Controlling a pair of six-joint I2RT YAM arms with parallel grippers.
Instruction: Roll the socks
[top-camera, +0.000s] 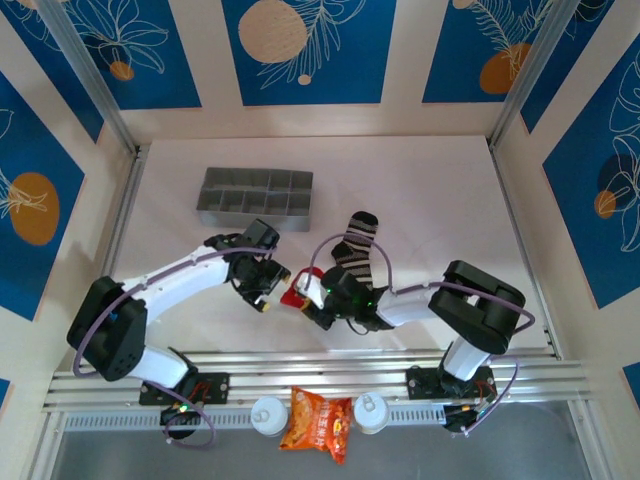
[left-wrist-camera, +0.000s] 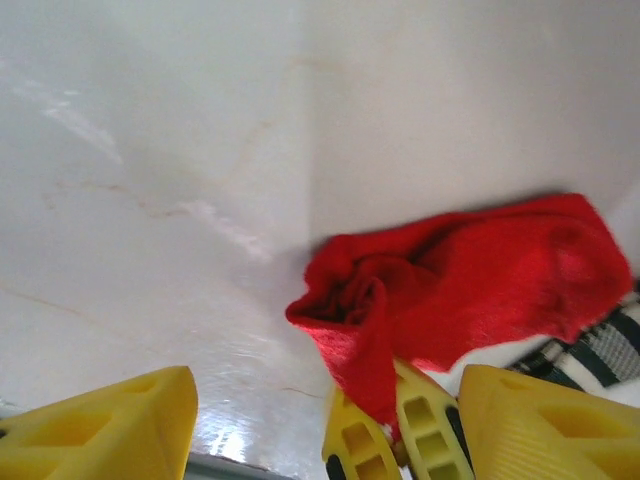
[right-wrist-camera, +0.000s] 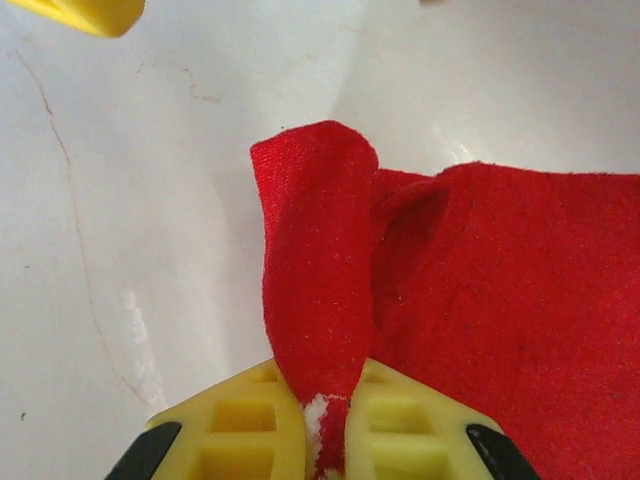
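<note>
Red sock (right-wrist-camera: 480, 300) lies crumpled on the desk (top-camera: 430, 190), touching the striped sock (top-camera: 355, 245); we see one fold pinched tight in the right gripper (right-wrist-camera: 325, 425). Just left of it, the left gripper (top-camera: 262, 290) stands wide, holding nothing.

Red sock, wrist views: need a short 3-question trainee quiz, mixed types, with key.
1. True or false: the right gripper is shut on the red sock.
2. The left gripper is: A) open, B) shut on the red sock, C) shut on nothing.
3. Fill in: the sock that no gripper holds is the ___ one.
Key: 1 true; 2 A; 3 striped, since the striped sock lies on the table, ungripped.
</note>
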